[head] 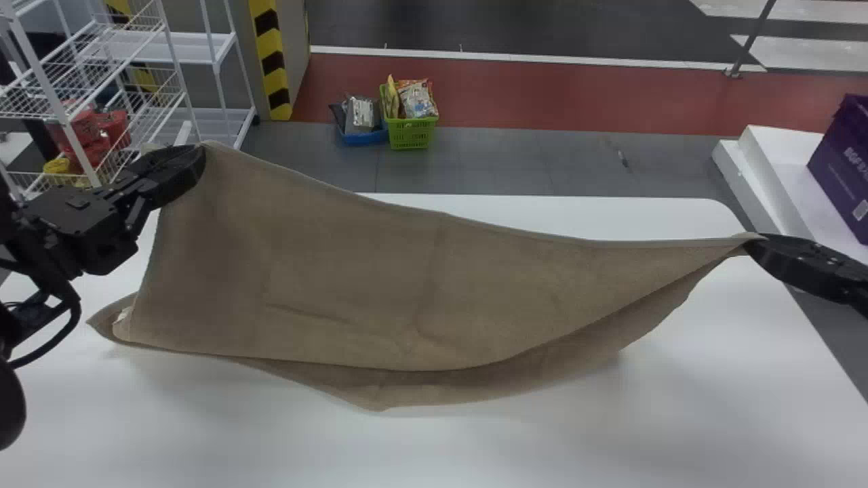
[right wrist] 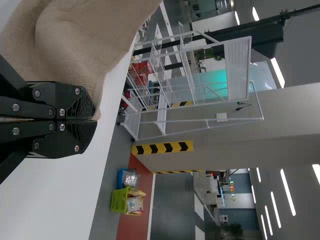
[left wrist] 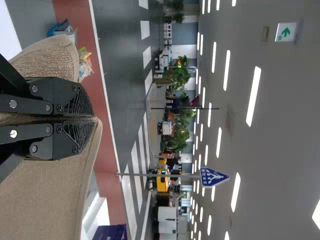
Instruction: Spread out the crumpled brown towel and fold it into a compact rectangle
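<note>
Pinched together on cloth, the left black flat-fingered gripper [head: 201, 160] and the right black flat-fingered gripper [head: 751, 245] each grip one end of the far edge of a large brown terry towel [head: 407, 291]. It hangs open between them over the middle of the work area, its far edge sagging and slanting nearer towards the right, its near part drooping, with a second layer peeping out beneath. I judge this to be the spreading step, well along, with the folding not yet begun. Next, I'd want the two corners levelled and drawn a little tauter, then lowered together so that the near layer opens out; too hard a pull could slip a corner, and a quick drop could trap that under-layer crooked. Below is a broad white smooth-topped table [head: 434, 454] with rounded far corners. Beyond its left side stands a white wire-and-panel rack [head: 196, 47]; a purple printed box [head: 837, 166] sits far right, and on the far floor are a green plastic basket [head: 410, 135] of packets and a smaller blue basket [head: 366, 138].
</note>
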